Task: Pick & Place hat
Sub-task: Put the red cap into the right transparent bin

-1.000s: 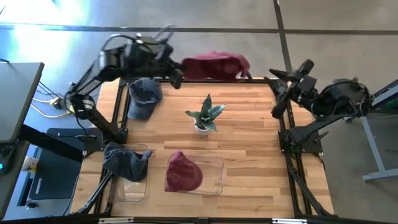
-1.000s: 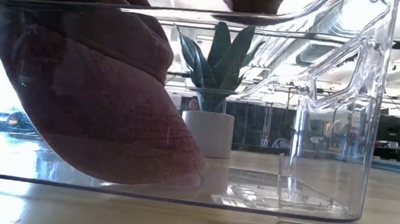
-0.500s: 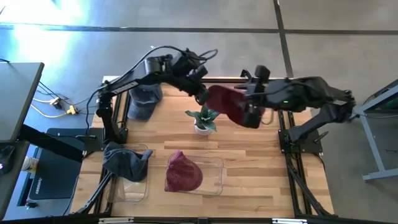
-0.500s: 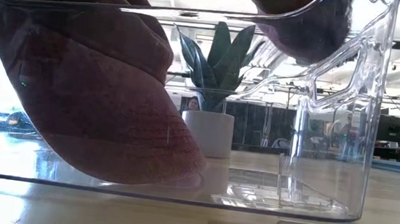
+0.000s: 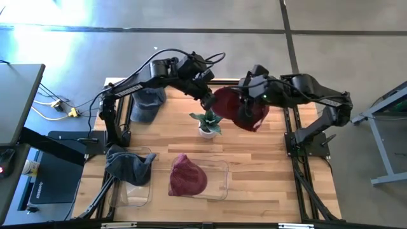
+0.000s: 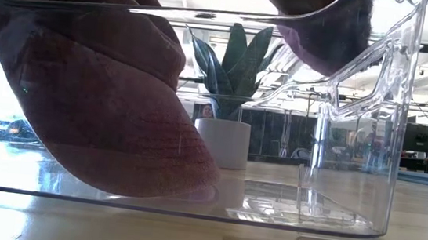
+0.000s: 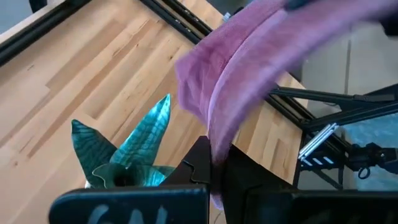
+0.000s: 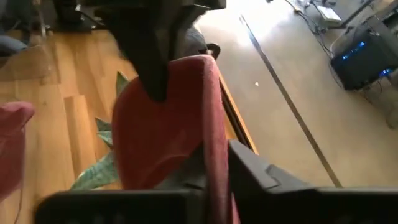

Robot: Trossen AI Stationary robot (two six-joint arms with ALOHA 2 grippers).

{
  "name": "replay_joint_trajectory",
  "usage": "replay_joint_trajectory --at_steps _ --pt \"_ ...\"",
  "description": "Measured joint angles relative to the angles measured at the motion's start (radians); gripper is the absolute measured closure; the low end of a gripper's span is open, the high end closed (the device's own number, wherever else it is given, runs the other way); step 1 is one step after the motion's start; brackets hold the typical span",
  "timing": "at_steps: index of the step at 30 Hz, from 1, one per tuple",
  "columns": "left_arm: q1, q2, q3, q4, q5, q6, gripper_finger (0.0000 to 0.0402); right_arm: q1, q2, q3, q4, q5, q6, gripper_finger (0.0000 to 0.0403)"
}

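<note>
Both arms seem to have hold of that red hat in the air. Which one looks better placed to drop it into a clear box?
Probably the right gripper: it grips the red hat over the table's right side, nearer the open half of the clear bin. The left gripper reaches far across.

low view: held hat (image 6: 329, 29) cut off by top edge | both fingertips hidden in hat cloth in high view | bin hat (image 6: 98, 101) cropped left and top | plant (image 7: 124, 152) pot visible through clear bin
</note>
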Motion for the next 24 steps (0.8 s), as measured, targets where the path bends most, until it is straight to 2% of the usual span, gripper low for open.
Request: replay_joint_trajectory --at_steps 2,5,9,13,15,17,24 --pt "0.000 0.000 0.000 0.012 -0.006 0.041 0.0398 -0.014 -0.001 0.000 -0.005 -0.016 0.024 0.0391" --pt "0.004 0.000 0.000 0.045 0.010 0.143 0.0379 -0.033 -0.006 0.000 -0.029 -0.007 0.107 0.0386" --pt "0.035 0.000 0.000 0.061 0.023 0.214 0.0309 -0.054 -0.020 0.000 -0.105 0.019 0.228 0.0395" --pt "0.081 0.000 0.000 0.058 0.029 0.233 0.0234 -0.067 -0.070 -0.024 -0.176 0.118 0.360 0.0393" --pt "0.095 -0.005 0.000 0.057 0.026 0.230 0.0209 -0.073 -0.143 -0.109 -0.176 0.142 0.414 0.0396" --pt "0.094 -0.021 0.000 0.056 0.001 0.245 0.0198 -0.084 -0.240 -0.231 -0.124 0.122 0.463 0.0396" --pt "-0.005 -0.039 0.000 0.203 -0.161 0.335 0.0194 -0.132 -0.582 -0.692 0.260 0.003 0.580 0.0397"
